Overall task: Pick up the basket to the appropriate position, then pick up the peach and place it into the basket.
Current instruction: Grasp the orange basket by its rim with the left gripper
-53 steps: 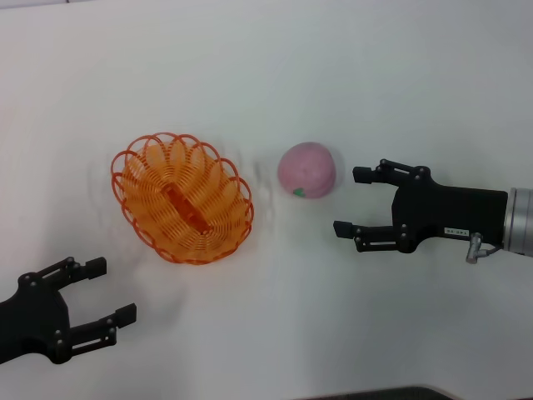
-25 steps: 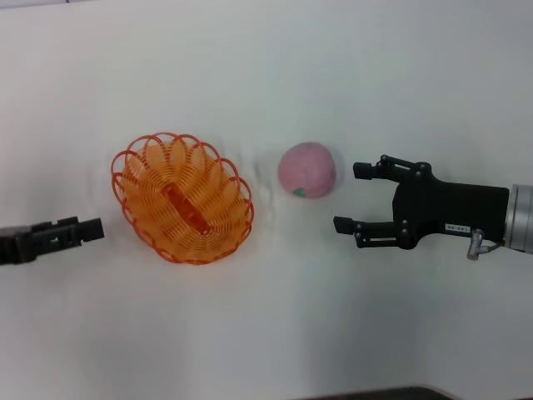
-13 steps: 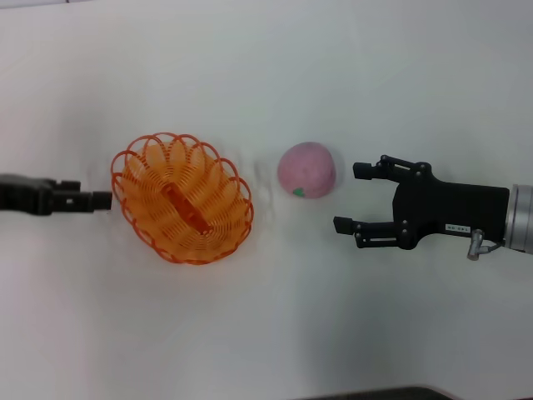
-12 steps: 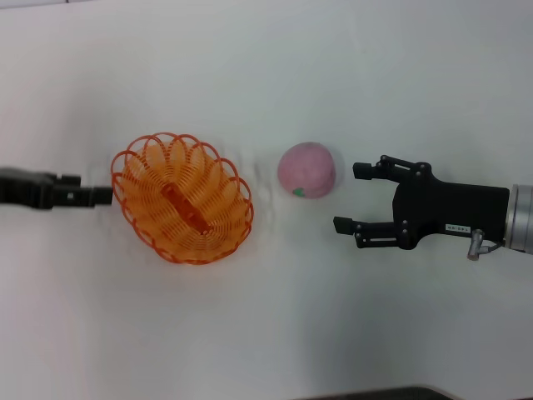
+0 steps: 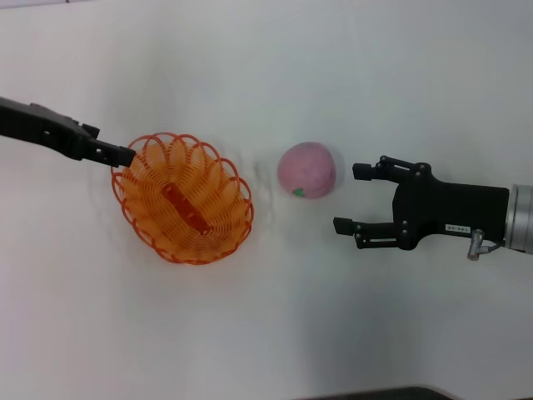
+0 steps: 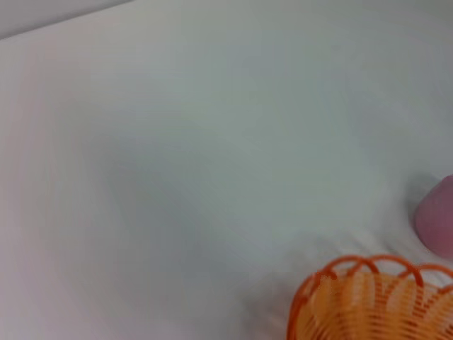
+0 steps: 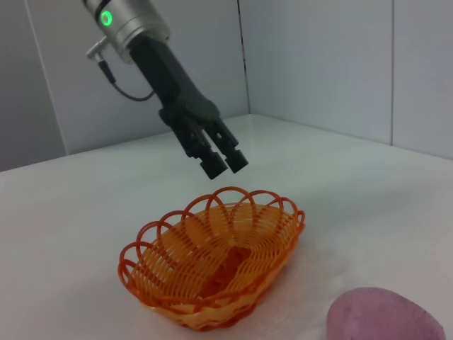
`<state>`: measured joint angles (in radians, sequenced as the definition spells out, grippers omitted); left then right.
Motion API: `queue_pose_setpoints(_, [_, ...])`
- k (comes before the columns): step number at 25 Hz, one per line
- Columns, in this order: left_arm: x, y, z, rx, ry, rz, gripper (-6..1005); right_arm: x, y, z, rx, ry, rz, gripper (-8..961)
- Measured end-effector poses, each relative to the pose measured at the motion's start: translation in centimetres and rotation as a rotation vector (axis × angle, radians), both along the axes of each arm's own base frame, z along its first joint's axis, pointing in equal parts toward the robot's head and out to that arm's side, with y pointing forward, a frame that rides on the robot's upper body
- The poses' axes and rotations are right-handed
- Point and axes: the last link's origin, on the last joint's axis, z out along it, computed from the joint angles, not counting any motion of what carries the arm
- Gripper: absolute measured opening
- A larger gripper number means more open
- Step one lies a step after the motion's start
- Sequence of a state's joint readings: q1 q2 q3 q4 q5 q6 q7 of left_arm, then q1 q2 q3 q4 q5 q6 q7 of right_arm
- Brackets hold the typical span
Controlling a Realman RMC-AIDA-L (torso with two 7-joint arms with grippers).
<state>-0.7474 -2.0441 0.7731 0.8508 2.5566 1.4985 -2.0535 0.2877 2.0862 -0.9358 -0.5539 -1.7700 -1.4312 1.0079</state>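
The left gripper [image 5: 125,157] is swinging up and across: two seconds ago it was sitting low at the near left with its fingers spread, a moment ago it was level with the basket's left side, and now it is arriving over the far-left rim of the basket [image 5: 183,198]. From the right wrist view, that gripper [image 7: 223,161] is hanging just above the rim, not touching it, its fingers [image 7: 212,167] sitting wide apart. The basket itself is not budging; it is lying where it was on the white tabletop [image 5: 266,333], left of centre. The peach [image 5: 308,169] is also staying put, resting on the tabletop just right of the basket, its green leaf mark facing the near side. The right gripper [image 5: 350,198] is holding its station to the right of the peach, fingers spread wide, nothing between them, clear of the fruit.

In the left wrist view only a slice of the basket rim [image 6: 368,297] and an edge of the peach [image 6: 437,227] are showing, both cut off; that arm's own fingers are out of shot there. The right wrist view is clipping the peach [image 7: 386,317] at the frame edge.
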Motion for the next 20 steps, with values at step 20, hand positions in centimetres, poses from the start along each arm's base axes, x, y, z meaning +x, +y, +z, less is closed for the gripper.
queue_pose_setpoints(20, [3.0, 1.9, -6.0, -0.069, 0.222, -0.104, 806, 0.0, 0.0, 0.0, 0.000, -0.001, 0.000, 945])
